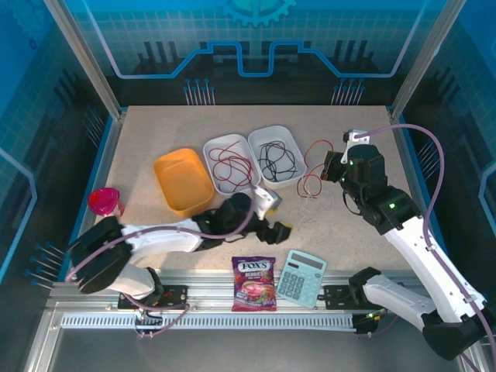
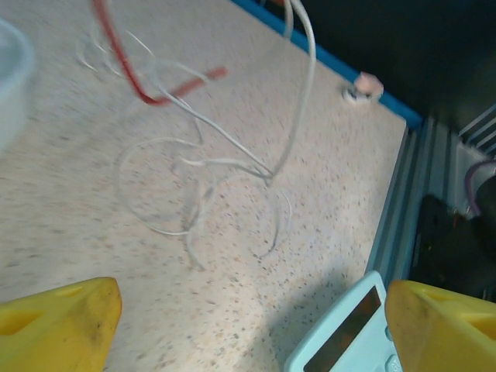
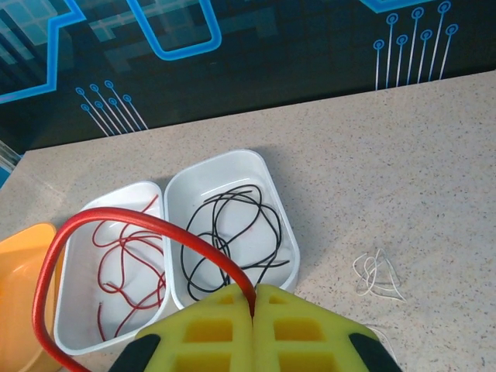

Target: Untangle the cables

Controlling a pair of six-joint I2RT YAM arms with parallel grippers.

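My right gripper (image 3: 253, 308) is shut on a thick red cable (image 3: 116, 222) that arches up and left from its yellow fingers; from above, this gripper (image 1: 332, 167) hangs right of the trays with the red cable (image 1: 315, 164) dangling below it. A loose tangle of pale whitish cables (image 2: 203, 177) lies on the table, with one strand rising up past the red cable (image 2: 124, 66). My left gripper (image 2: 252, 329) is open just short of that tangle, with nothing between its yellow fingers (image 2: 58, 325). It hovers well above the table's middle (image 1: 279, 215). The whitish cables (image 3: 379, 276) also lie right of the trays.
Two white trays stand at the back: one (image 1: 213, 147) holds thin red cables (image 3: 116, 263), the other (image 1: 293, 143) black cables (image 3: 232, 232). An orange bowl (image 1: 184, 182) sits to their left and a pink cup (image 1: 105, 201) further left. A candy bag (image 1: 253, 284) and a pale blue calculator (image 1: 301, 277) lie at the front.
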